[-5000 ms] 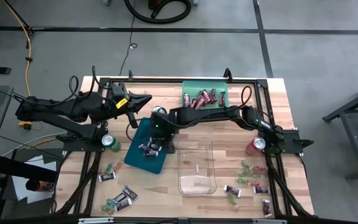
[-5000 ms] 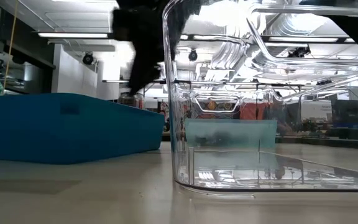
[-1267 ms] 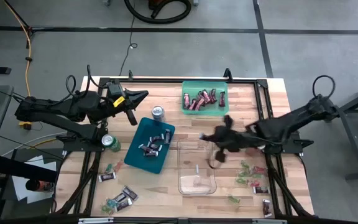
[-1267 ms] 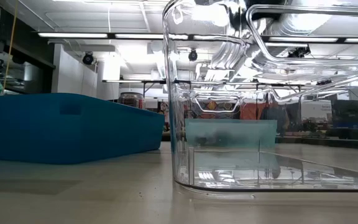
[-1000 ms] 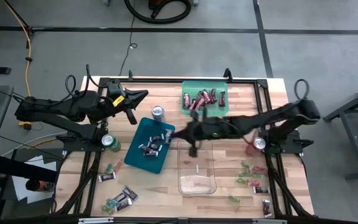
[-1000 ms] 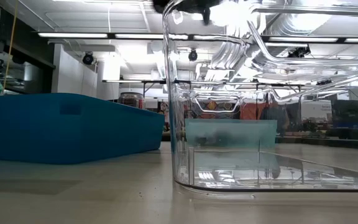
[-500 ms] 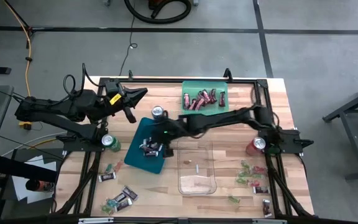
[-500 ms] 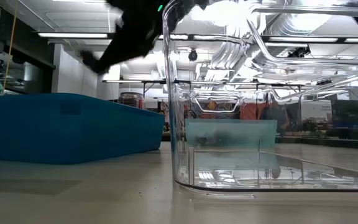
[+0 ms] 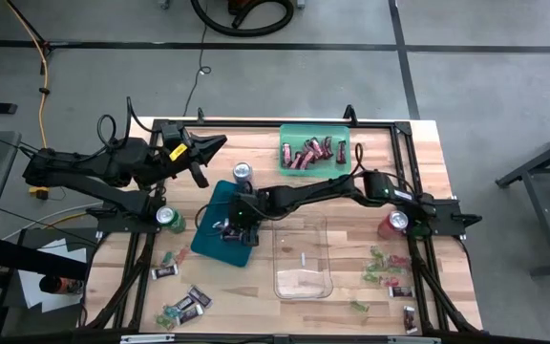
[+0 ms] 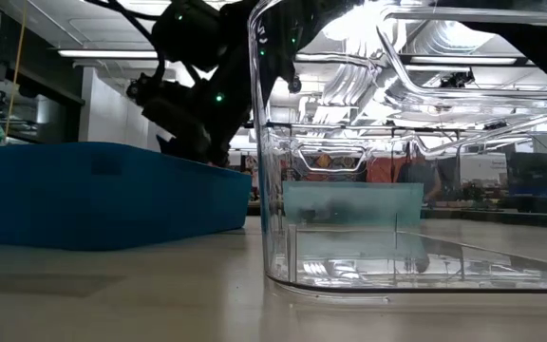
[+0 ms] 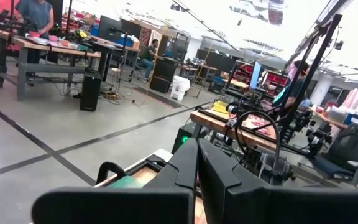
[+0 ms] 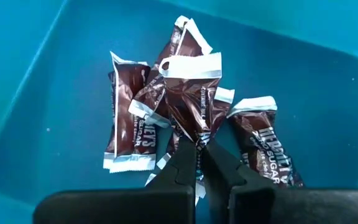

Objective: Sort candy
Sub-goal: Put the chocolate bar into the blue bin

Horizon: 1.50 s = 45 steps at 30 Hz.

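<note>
Right gripper clamped on a brown Hershey's mini bar, low over the blue tray.

Your right gripper has its fingers pinched on the end of a brown mini bar, which hangs over the small heap of matching bars already lying in the blue tray. This looks like the drop-off step for the brown sort, so your next move is simply to part the fingers and let it fall onto the heap, then lift clear of the tray wall. The red bars sit in the green tray, the clear bin stands just beside the blue one, and loose candy waits near the front edge. Your left gripper is clenched on nothing, parked near the table's back left.
</note>
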{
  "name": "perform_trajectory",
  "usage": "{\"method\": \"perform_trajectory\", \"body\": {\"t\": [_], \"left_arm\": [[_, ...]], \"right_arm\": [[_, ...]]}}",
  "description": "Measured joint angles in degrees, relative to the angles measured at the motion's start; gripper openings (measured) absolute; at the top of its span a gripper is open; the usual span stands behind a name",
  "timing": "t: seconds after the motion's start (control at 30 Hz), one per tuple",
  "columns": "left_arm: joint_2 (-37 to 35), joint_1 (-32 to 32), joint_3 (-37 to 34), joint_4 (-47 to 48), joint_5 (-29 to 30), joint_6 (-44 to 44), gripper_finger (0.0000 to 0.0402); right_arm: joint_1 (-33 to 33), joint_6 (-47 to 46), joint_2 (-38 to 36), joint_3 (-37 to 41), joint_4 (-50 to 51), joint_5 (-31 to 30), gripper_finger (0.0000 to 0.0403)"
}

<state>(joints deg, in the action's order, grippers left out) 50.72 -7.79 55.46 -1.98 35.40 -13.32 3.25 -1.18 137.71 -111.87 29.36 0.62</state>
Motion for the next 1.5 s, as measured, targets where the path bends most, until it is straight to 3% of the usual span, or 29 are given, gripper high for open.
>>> {"method": "perform_trajectory", "body": {"t": [0.23,0.43,0.6,0.77,0.93,1.1,1.2,1.3,1.5], "left_arm": [[0.0,0.0,0.0,0.02,0.0,-0.02,0.0],[0.0,0.0,0.0,0.04,0.0,-0.02,0.0],[0.0,0.0,0.0,0.17,0.0,0.0,0.0],[0.0,0.0,0.0,0.47,-0.16,-0.01,0.0],[-1.47,-0.09,0.0,0.42,-0.48,0.0,0.0],[-3.94,-0.11,0.02,1.05,-0.52,-0.02,0.0],[-4.97,-0.11,0.04,1.99,-0.87,-0.03,0.0],[-5.22,-0.11,0.05,3.39,-2.57,-0.08,0.0],[-4.19,-0.11,0.02,6.62,-10.86,-1.62,0.0]], "right_arm": [[-0.1,-3.07,0.0,0.04,-1.37,0.02,0.0024],[0.09,-1.49,-0.09,-4.2,1.59,1.31,0.0123],[0.35,2.46,-0.22,-11.29,5.95,-1.62,0.0193],[-0.58,7.67,-0.24,-17.58,13.6,0.64,0.0222],[-1.43,11.71,-1.1,-23.03,28.96,3.72,0.0224],[-1.77,12.4,-8.16,-15.92,37.66,5.15,0.0224],[-1.77,11.97,-14.31,-9.08,37.68,5.27,0.0224],[-1.75,9.37,-22.84,1.0,34.17,4.88,0.0224],[-0.04,-3.97,-45.15,26.35,23.99,-2.03,0.0224]]}}
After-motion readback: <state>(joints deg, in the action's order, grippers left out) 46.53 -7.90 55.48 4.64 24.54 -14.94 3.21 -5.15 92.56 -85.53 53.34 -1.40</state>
